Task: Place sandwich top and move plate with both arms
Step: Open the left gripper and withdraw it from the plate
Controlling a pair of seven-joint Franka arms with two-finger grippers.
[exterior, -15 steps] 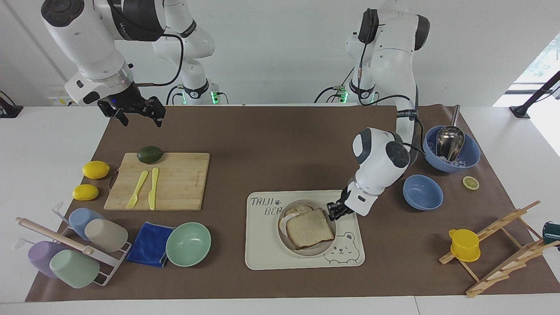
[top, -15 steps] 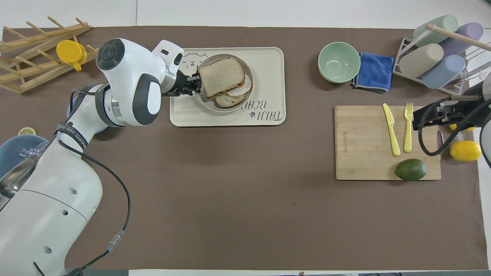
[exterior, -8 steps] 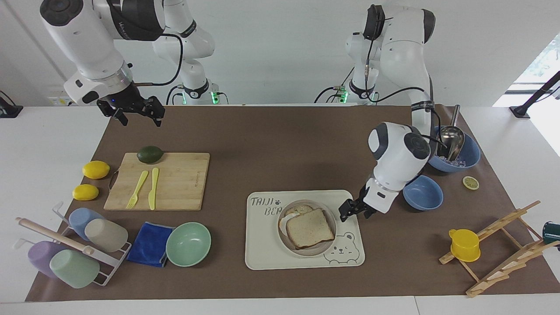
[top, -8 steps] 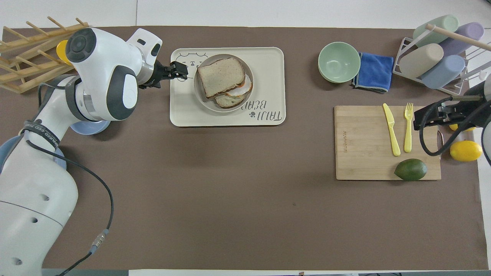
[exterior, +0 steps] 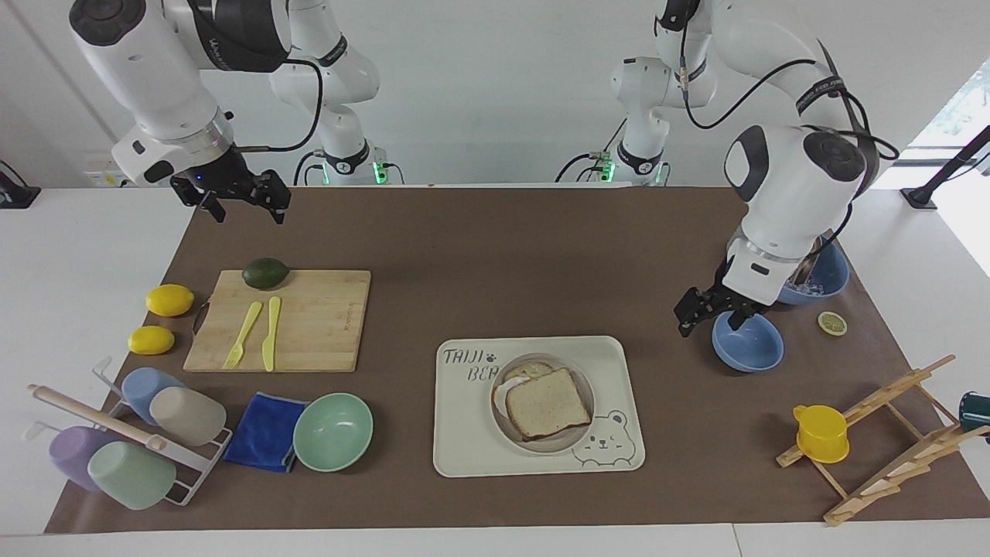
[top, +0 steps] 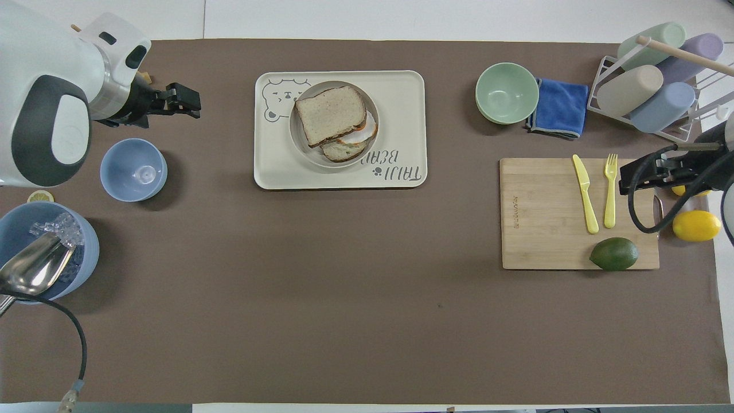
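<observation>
Sandwich top [exterior: 547, 402] mostly hides what looks like egg.

We saw two white jointed arms [exterior: 781, 193] with black joint caps, black cables and black grippers.

Bright, even light throughout; soft short shadows under objects; daylight glare at the facing view's right edge; both views sharp.

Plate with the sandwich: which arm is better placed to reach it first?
Left. The left gripper, open, hangs beside the small blue bowl, close to the tray holding the plate. The right gripper waits over the table's edge, beside the lemons.
</observation>
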